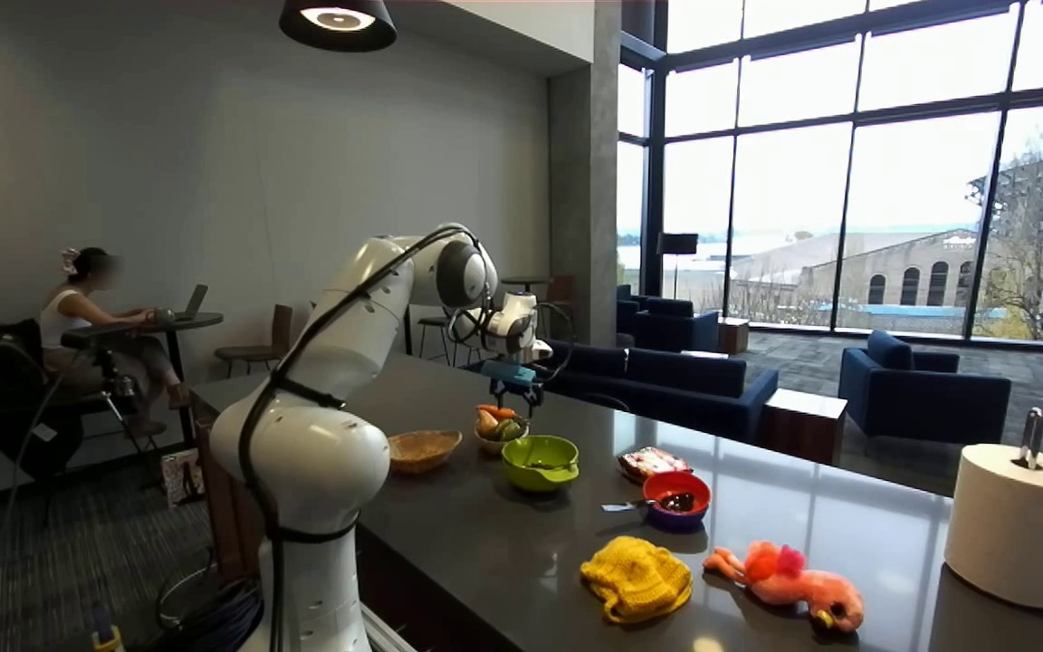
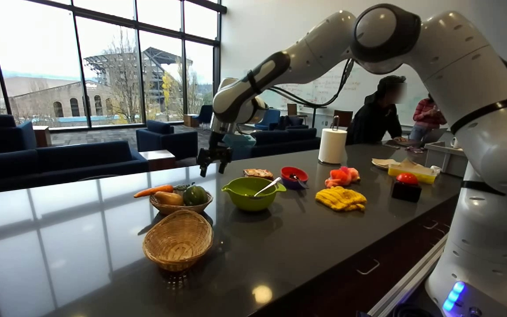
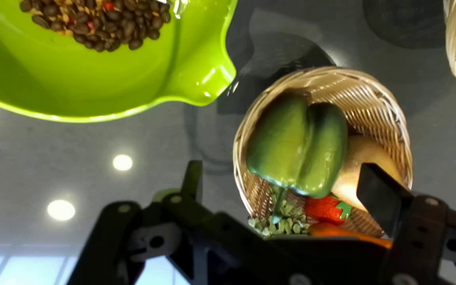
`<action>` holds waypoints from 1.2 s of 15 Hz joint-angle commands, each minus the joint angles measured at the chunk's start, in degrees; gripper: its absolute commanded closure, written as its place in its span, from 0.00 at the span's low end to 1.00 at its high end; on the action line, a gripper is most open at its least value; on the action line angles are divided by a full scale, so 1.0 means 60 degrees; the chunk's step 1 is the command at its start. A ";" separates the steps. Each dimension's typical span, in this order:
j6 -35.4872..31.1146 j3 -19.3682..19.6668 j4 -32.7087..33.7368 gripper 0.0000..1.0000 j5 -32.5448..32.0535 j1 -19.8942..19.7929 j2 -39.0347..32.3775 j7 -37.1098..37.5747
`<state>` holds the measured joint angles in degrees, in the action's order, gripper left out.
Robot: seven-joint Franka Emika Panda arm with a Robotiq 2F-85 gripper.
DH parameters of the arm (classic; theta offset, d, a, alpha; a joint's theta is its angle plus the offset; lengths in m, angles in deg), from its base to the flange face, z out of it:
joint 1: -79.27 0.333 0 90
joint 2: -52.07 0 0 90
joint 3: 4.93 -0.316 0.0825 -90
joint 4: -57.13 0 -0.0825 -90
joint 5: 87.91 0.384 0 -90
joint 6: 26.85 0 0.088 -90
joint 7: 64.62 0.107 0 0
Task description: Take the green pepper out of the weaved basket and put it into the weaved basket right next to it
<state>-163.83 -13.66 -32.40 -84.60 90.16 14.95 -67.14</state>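
The green pepper (image 3: 297, 146) lies in a round woven basket (image 3: 240, 138) with a tan vegetable, a carrot, a strawberry and some greenery. In both exterior views the pepper (image 2: 195, 195) (image 1: 509, 429) shows in that basket (image 2: 162, 207) (image 1: 489, 445). A second woven basket (image 2: 178, 242) stands close by, apart from it, with nothing seen inside; it also shows in the exterior view (image 1: 424, 451) and is cut off in the wrist view (image 3: 454, 47). My gripper (image 3: 280, 170) is open and empty, above the filled basket; both exterior views show it raised (image 2: 212, 171) (image 1: 518, 406).
A green bowl (image 2: 251, 200) with coffee beans and a spoon stands beside the filled basket. Farther along the table are a red bowl (image 2: 294, 177), a packaged item (image 2: 258, 173), a yellow knitted cloth (image 2: 340, 199), a pink plush (image 2: 342, 176) and a paper roll (image 2: 332, 146).
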 commanded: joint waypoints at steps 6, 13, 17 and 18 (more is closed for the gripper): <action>0.1324 -0.0032 0.4631 0.00 -0.0040 0.0020 -0.2963 -0.0411; 0.2267 -0.0123 0.6884 0.00 0.0102 0.0171 -0.4516 -0.0297; 0.2846 -0.0144 0.7752 0.00 0.0128 0.0362 -0.5043 -0.0175; 0.2989 -0.0108 0.7946 0.00 0.0098 0.0424 -0.5161 -0.0142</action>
<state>-149.67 -14.35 8.70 -84.28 91.72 -12.54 -68.59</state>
